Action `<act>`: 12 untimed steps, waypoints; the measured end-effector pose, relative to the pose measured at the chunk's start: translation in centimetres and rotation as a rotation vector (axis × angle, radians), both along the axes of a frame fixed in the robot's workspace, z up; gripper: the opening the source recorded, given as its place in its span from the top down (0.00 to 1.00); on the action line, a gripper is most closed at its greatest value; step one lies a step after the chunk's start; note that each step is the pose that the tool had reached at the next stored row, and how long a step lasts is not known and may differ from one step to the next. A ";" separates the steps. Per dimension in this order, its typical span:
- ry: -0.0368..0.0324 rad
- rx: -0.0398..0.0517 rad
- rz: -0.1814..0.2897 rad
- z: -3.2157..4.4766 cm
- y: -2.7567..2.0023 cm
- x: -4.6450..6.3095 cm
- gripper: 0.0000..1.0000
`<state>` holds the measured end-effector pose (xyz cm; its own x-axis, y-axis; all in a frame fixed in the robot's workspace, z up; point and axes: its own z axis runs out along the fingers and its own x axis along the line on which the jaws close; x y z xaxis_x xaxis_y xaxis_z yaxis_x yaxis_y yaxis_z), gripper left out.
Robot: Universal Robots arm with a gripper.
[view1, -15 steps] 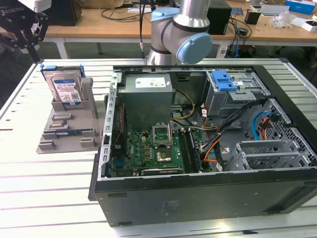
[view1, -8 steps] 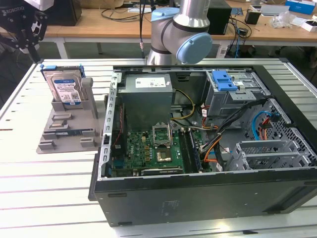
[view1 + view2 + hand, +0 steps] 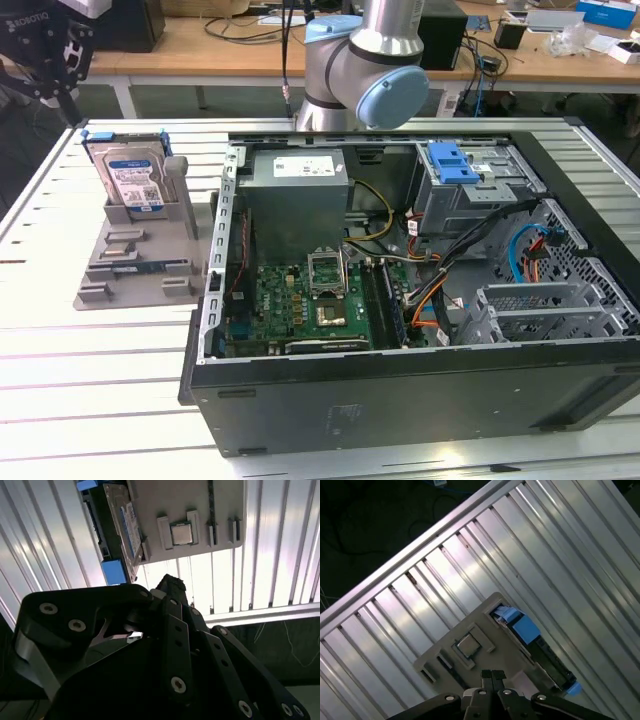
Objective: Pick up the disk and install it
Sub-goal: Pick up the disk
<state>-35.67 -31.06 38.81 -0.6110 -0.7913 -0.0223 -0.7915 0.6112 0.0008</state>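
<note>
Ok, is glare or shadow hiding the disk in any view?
Exterior view: disk evenly lit, unobstructed. Second wrist view: table slats blown out white, gripper a dark silhouette, disk visible. First wrist view: sheen on table slats, disk dim.

Silver-grey robot arm point(image 3: 392, 25) with rounded pale-blue joint caps point(image 3: 392, 97); matte black gripper point(image 3: 491, 674) of hinged bar linkages point(image 3: 222, 652) studded with round silver screw heads point(image 3: 178, 684).

Disk point(image 3: 536, 647) on edge in grey holder point(image 3: 482, 622) on slatted table point(image 3: 545, 555), gripper point(image 3: 492, 674) jaws together nearby.
</note>
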 end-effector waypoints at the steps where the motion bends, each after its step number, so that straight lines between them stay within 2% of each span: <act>1: 0.0000 0.0000 0.017 0.00 0.00 0.0 0.89; 12: 0.0001 0.0000 0.182 0.00 0.00 0.0 0.89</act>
<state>-35.67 -31.06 38.81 -0.4576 -0.8889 -0.0223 -0.8891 0.4577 0.0008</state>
